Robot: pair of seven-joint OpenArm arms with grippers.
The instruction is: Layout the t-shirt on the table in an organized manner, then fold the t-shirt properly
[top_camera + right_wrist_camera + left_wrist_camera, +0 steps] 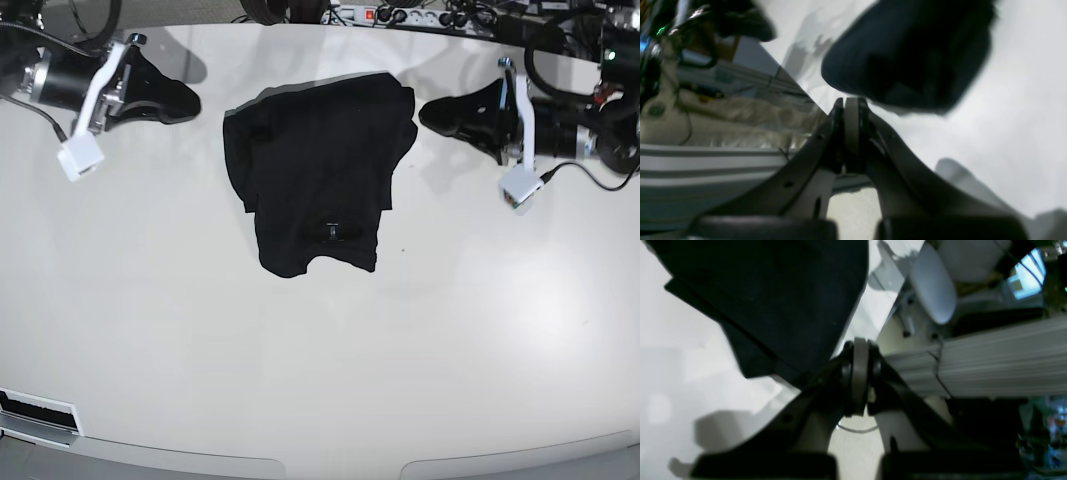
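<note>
The black t-shirt lies folded in a rough rectangle near the far middle of the white table, with a small tag showing near its front edge. My left gripper is shut and empty, just right of the shirt's right edge. In the left wrist view its pads press together beside the shirt. My right gripper is shut and empty, a little left of the shirt. In the right wrist view its tips are together below the blurred shirt.
A power strip and cables run along the table's far edge. A grey office chair stands beyond that edge. White camera boxes hang from both wrists.
</note>
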